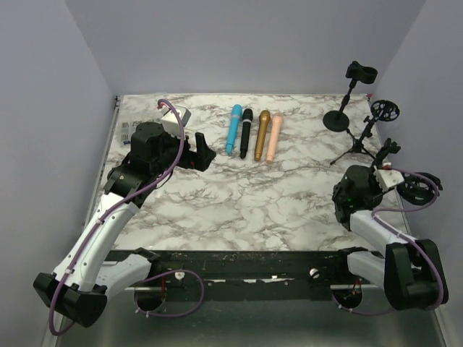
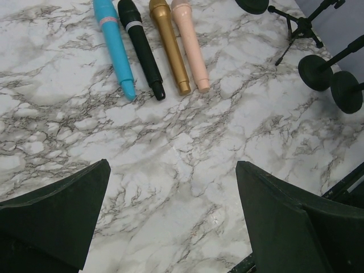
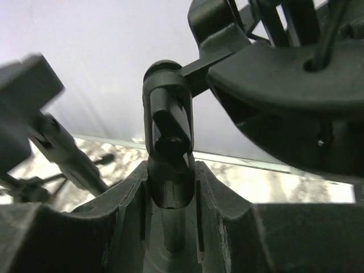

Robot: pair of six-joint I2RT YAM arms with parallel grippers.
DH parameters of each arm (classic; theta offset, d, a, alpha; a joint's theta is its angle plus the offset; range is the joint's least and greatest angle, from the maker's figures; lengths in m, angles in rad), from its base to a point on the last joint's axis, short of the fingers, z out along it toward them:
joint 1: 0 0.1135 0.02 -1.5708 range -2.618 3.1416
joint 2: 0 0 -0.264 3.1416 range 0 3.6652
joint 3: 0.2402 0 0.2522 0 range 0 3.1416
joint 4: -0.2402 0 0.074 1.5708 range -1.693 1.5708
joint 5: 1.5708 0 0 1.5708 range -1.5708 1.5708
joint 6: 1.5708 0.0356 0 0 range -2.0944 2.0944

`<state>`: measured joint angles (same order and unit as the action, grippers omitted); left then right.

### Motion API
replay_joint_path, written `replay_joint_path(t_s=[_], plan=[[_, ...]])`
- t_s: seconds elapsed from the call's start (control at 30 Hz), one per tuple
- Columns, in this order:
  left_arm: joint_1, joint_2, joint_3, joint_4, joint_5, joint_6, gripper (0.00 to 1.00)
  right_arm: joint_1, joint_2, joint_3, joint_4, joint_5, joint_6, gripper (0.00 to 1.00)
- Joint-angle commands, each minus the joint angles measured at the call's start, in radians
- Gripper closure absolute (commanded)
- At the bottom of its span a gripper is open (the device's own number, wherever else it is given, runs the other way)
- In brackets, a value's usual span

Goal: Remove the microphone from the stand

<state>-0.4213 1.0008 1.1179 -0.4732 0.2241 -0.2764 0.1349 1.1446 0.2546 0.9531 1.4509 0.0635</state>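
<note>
Four microphones lie side by side at the far middle of the marble table: blue (image 1: 233, 129), black (image 1: 246, 131), gold (image 1: 261, 134) and pink (image 1: 274, 136). They also show in the left wrist view as blue (image 2: 115, 48), black (image 2: 142, 51), gold (image 2: 169, 48) and pink (image 2: 191, 45). My left gripper (image 1: 199, 153) (image 2: 170, 216) is open and empty over bare table, short of them. My right gripper (image 1: 387, 159) (image 3: 170, 170) is shut on a black stand shaft (image 3: 169, 193) below its swivel joint (image 3: 169, 114). I see no microphone in any stand holder.
A round-base stand (image 1: 338, 119) with a clip (image 1: 360, 71) stands at the far right. A tripod stand (image 1: 358, 144) with a ring mount (image 1: 385, 110) is beside it, and another ring mount (image 1: 419, 186) at the right edge. A white box (image 1: 177, 114) lies far left.
</note>
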Motion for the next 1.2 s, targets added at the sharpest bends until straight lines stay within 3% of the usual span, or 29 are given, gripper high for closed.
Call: replay_joint_path(t_s=[0.0,0.03,0.07,0.3,0.53,0.77,0.87,1.07,1.17], plan=[[-0.008,-0.018,0.001,0.001,-0.016,0.013,0.05,-0.103,-0.077,0.129,-0.699,-0.164,0.532,0.85],[-0.009,-0.017,0.000,0.001,-0.015,0.011,0.05,-0.114,-0.071,0.134,-0.701,-0.192,0.514,0.99],[-0.010,-0.017,0.000,0.001,-0.011,0.010,0.05,-0.116,-0.062,0.143,-0.703,-0.193,0.503,0.99],[-0.010,-0.005,-0.002,0.003,-0.005,0.006,0.05,-0.121,0.041,0.258,-0.999,-0.139,0.626,0.99],[-0.014,0.010,-0.001,0.006,0.022,-0.004,0.05,-0.186,0.076,0.279,-1.025,-0.139,0.567,0.99],[-0.024,-0.007,-0.004,0.010,0.024,-0.004,0.05,-0.207,0.112,0.293,-1.044,-0.098,0.559,0.93],[-0.032,-0.010,-0.003,0.009,0.023,-0.003,0.05,-0.215,0.088,0.284,-1.059,-0.105,0.573,0.89],[-0.040,-0.020,-0.001,0.011,0.040,-0.009,0.05,-0.216,0.084,0.287,-1.061,-0.142,0.570,0.64],[-0.040,-0.027,-0.001,0.010,0.038,-0.007,0.05,-0.217,0.076,0.290,-1.059,-0.205,0.560,0.47]])
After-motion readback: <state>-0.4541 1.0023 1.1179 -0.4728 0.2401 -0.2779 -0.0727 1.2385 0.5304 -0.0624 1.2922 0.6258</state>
